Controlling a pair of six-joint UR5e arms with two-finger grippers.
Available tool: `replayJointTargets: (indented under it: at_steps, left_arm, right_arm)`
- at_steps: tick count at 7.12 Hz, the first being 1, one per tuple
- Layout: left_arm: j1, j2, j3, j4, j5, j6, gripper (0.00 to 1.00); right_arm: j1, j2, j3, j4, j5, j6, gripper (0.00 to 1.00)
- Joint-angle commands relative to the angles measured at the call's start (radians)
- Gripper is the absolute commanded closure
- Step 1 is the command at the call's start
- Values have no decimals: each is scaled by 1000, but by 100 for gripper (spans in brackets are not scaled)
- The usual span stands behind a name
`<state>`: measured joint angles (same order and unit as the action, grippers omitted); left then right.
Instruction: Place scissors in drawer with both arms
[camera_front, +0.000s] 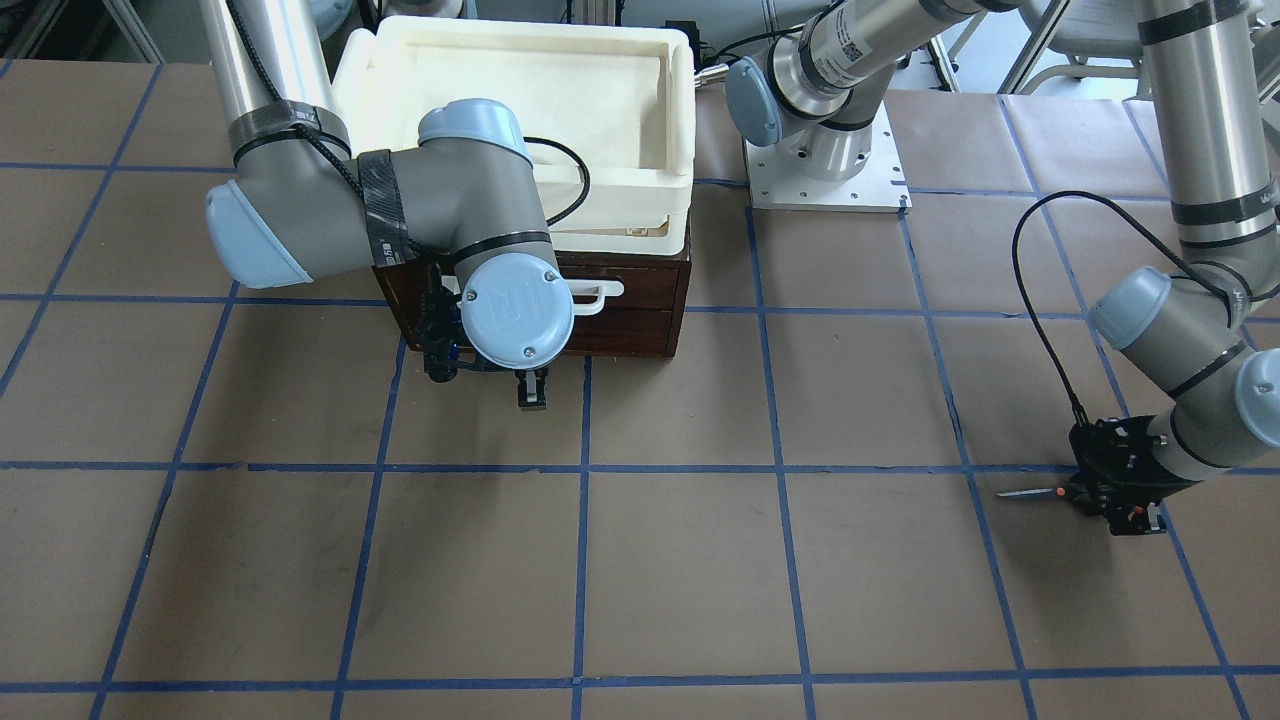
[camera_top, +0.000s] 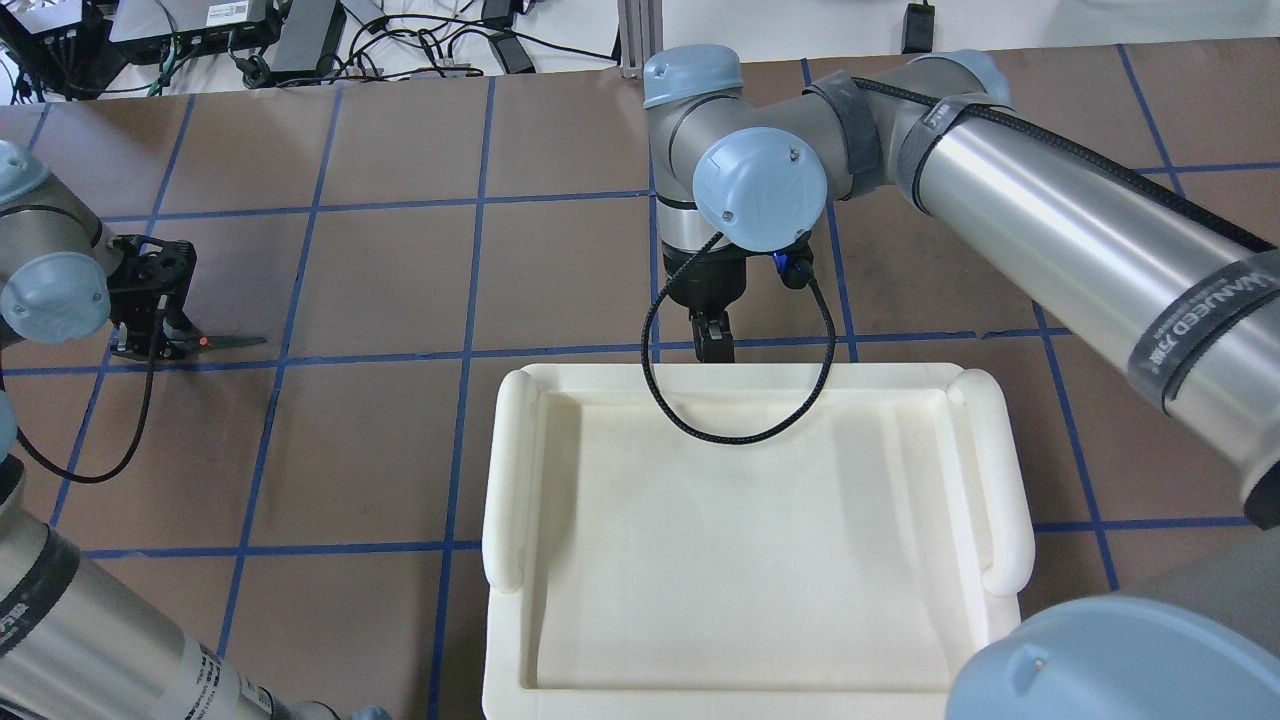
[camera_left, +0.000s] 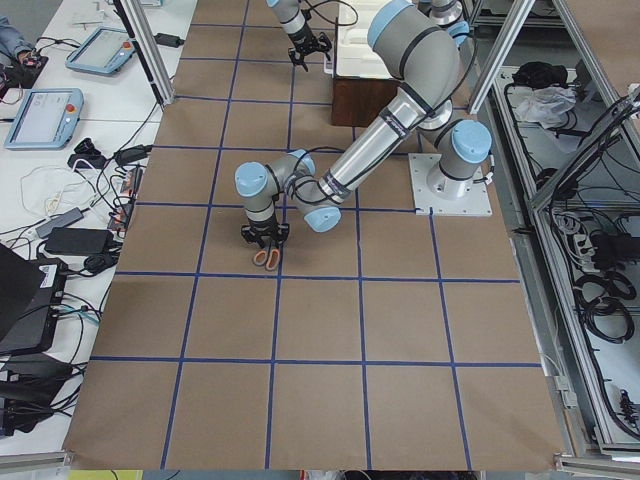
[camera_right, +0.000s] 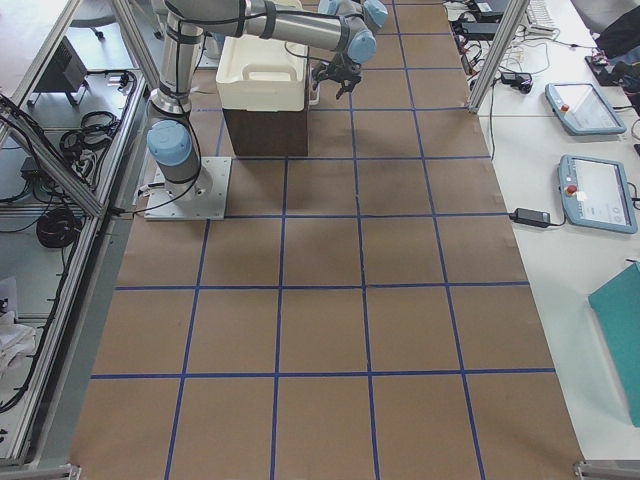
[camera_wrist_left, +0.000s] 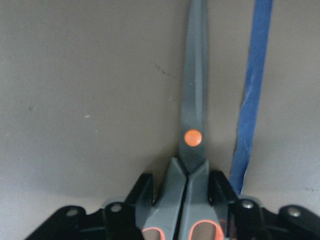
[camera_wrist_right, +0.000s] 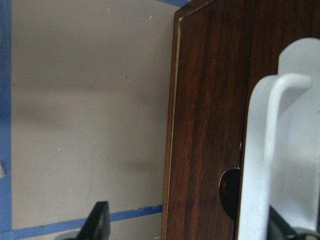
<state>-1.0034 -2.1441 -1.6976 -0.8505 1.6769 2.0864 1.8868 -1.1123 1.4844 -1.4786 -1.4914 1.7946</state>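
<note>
Holds the left arm (camera_front: 1170, 330) bent low, wrist turned down, left gripper (camera_top: 168, 342) with fingers (camera_wrist_left: 142, 187) narrowly apart, grip unclear. Reaches the right arm (camera_front: 300, 220) forward, elbow folded, right gripper (camera_front: 532, 392) pointing down, jaws spread wide.

Reading from my remote feeds:
- Front-facing view: raised "UR" logo on blue joint cap (camera_front: 517, 310) of right arm (camera_front: 300, 215).
- Overhead view: white lettering on black band (camera_top: 1195, 325) round right arm's tube. I read roughly "WANUEED", letters uncertain.
- Front-facing view: small QR-type label (camera_front: 848, 45) on left arm (camera_front: 880, 35) near base. Code too small for me to read.
</note>
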Motion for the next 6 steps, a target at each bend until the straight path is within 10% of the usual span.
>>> replayJointTargets:
  at_steps: [1,6]
  left_arm:
    - [-1,-2,-1,31,23,-9,73]
    - [-29,61,1,34,24,-8,96]
  right_arm:
    - [1,8,1,0,0,0,0]
    - [0,14,11,-128,-4,-6,0]
